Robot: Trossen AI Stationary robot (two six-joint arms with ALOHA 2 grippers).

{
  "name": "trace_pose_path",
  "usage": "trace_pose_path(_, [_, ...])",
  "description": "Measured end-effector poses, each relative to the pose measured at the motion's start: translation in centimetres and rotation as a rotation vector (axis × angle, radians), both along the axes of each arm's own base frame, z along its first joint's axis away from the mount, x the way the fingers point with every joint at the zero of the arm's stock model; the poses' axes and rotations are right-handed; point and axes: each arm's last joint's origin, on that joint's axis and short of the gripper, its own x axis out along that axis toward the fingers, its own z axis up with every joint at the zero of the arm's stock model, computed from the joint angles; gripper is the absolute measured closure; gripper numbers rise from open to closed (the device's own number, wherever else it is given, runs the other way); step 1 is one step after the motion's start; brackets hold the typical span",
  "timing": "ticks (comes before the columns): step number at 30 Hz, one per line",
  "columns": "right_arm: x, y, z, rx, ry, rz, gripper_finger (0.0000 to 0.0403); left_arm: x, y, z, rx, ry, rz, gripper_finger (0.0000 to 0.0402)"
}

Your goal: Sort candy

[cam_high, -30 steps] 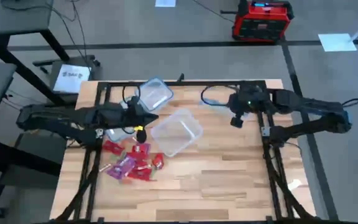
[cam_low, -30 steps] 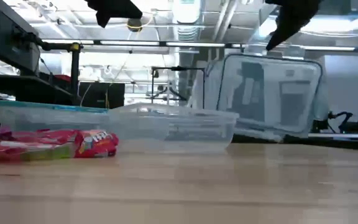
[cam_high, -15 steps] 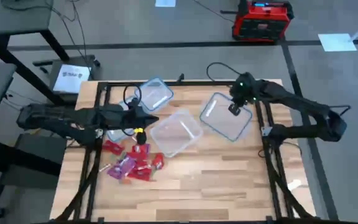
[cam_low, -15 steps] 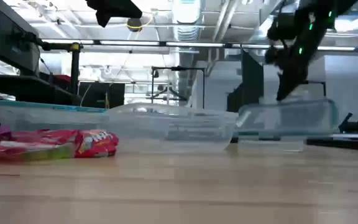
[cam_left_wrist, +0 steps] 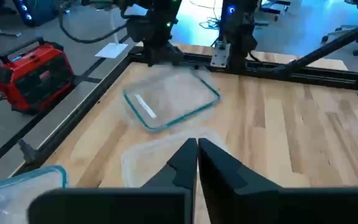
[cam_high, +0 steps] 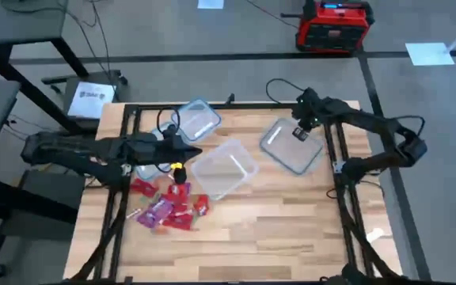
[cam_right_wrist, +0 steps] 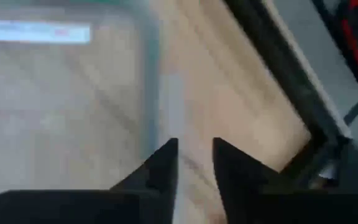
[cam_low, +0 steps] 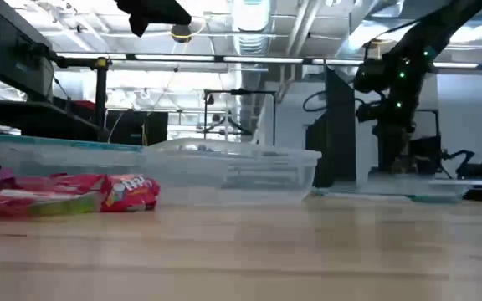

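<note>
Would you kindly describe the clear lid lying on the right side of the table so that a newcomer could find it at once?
Start from the wooden table and go to its far right corner, where the right gripper hangs with its fingers apart. Directly below it lies a flat clear lid with a bluish rim. Unlike the deep clear tub at the centre, it is shallow, empty and far from the candy.

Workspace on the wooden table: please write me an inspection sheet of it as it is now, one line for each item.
Surface: wooden table, front part bare.
Job's things: candy heaped at left front, none seen in a tub.
Clutter: lid flat at right rear; open clear tub mid-table; lidded tub behind it.
Grippers: left gripper shut, raised behind the candy; right gripper slightly open over the lid's rim, holding nothing.
Cables: black cable looping at the rear edge.
Surroundings: red unit on the floor; no person seen.
</note>
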Motion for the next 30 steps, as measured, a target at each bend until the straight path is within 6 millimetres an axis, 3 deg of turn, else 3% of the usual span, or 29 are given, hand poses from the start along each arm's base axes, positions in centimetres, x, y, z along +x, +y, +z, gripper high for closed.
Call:
trace_pose_path(5, [0.4,1.3,3.1,-0.009,-0.198,-0.062,0.0244,-0.2,0.0,-0.5,-0.045,0.044,0.015,0.0402])
trace_pose_path(7, [1.1,2.2,4.0,0.152,-0.446,-0.079,0.0234,-0.3,-0.1,-0.9,-0.08,0.077,0.02,0.0402])
trace_pose_path(9, [2.4,3.2,4.5,0.369,-0.67,0.024,0.0229,-0.3,-0.5,-1.4,-0.13,0.075,0.019,0.0402])
trace_pose_path(12, [5.7,5.6,4.4,0.508,-0.807,0.175,0.0228,-0.1,-1.3,-2.0,-0.18,0.027,-0.013,0.0402])
trace_pose_path(16, [9.8,8.8,2.8,0.395,-0.738,0.199,0.0237,-0.1,-2.0,-2.4,-0.184,-0.002,-0.049,0.0402])
trace_pose_path(19, [11.7,9.8,1.2,0.361,-0.654,0.179,0.0242,-0.1,-2.2,-2.8,-0.191,0.017,-0.051,0.0402])
trace_pose_path(30, [15.8,10.3,-2.5,0.314,-0.505,0.141,0.0243,-0.2,-2.5,-2.9,-0.159,0.036,-0.073,0.0402])
